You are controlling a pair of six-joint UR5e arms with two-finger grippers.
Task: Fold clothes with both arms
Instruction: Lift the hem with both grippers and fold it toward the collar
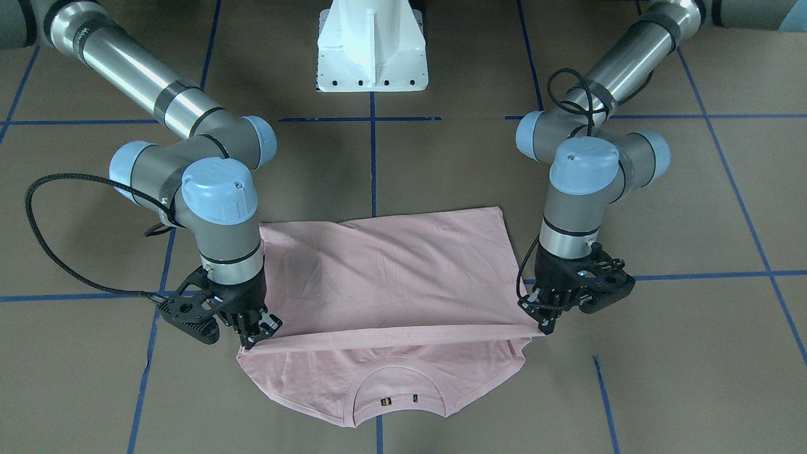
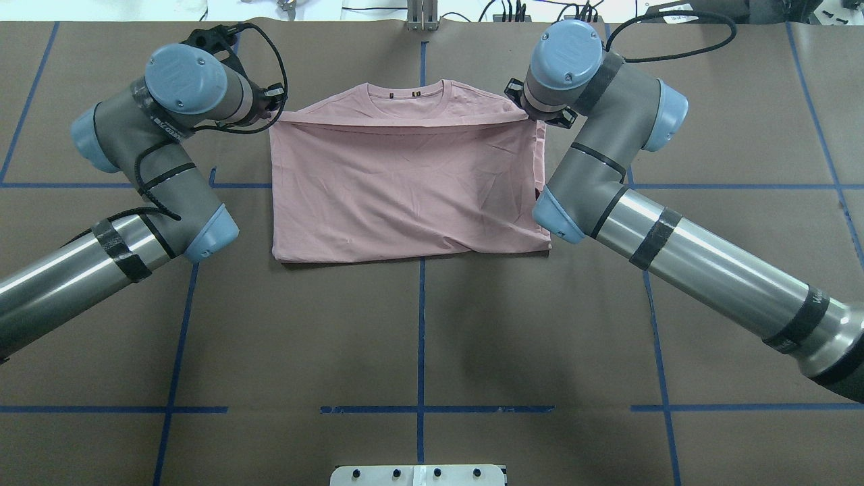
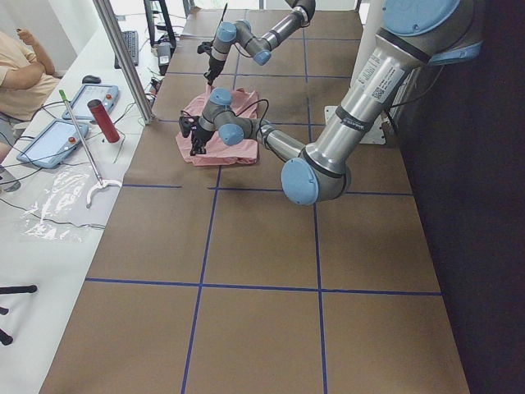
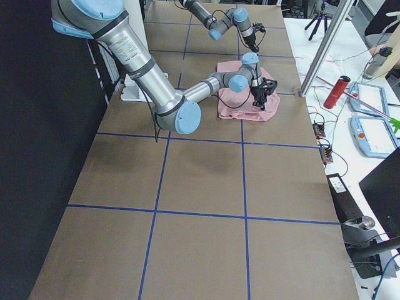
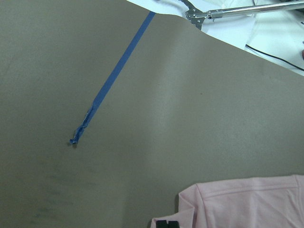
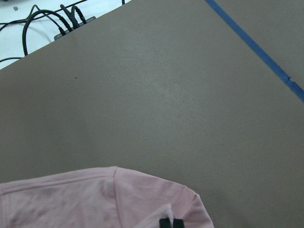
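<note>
Notes run from the robot's side outward, as the overhead view shows it.

- White base (image 2: 418, 474): the thing farthest back from the collar (image 2: 405, 92). Bare brown table (image 2: 270, 337) and blue tape lines (image 2: 420, 317) fill the stretch between them.
- Pink shirt (image 2: 405, 196): flat at mid-table, doubled over on itself.
- Fold line (image 2: 412, 258): the part of the shirt farthest from the collar, facing the robot. The upper layer runs from it toward the collar and is lightly creased.
- Free edge (image 2: 405, 125) of the upper layer: pulled straight, roughly parallel to the collar and just short of it. The shoulders and collar lie uncovered beyond it.
- Left gripper (image 1: 547, 323): at the end of the free edge on the left-arm side of the collar, jaws closed on the corner of the cloth.
- Right gripper (image 1: 255, 333): at the opposite end, jaws likewise pinched on its corner.
- The edge looks slightly raised off the layer beneath, with a thin shadow under it. I cannot be sure of this.

Judgement: the step in hand is carrying the lower half up over the chest, and that carry is nearly complete. The next move calls for both grippers to lower together, keeping the edge taut and square to the collar. They should then open and lift straight up so the cloth is not dragged. An uneven release would likely skew the fold.
</note>
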